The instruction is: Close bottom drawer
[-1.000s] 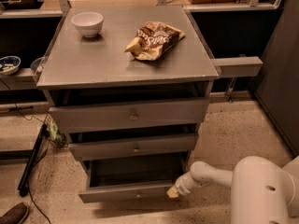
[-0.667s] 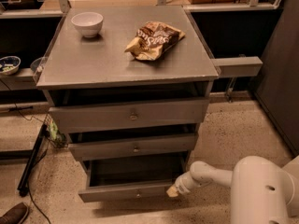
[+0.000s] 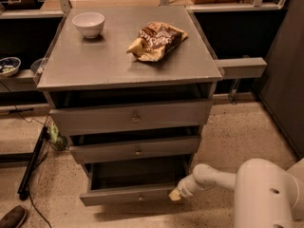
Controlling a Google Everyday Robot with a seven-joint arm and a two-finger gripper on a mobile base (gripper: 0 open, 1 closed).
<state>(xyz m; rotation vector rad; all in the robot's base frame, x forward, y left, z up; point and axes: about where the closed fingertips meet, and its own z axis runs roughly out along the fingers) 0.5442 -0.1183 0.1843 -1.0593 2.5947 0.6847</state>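
Observation:
The bottom drawer [image 3: 128, 195] of the grey cabinet stands pulled out, its dark inside open to view and its small brass knob [image 3: 140, 198] on the narrow front panel. My gripper [image 3: 175, 194] sits at the right end of that front panel, touching or nearly touching it, on the end of my white arm [image 3: 213, 176] that reaches in from the lower right. The middle drawer [image 3: 135, 149] and top drawer [image 3: 130, 117] above also stick out a little.
On the cabinet top [image 3: 95, 63] stand a white bowl [image 3: 89, 23] and a brown snack bag [image 3: 156, 40]. A dark pole [image 3: 32, 163] and cable lie on the floor at left, a shoe [image 3: 13, 217] at bottom left. A grey wall panel [image 3: 285, 80] rises at right.

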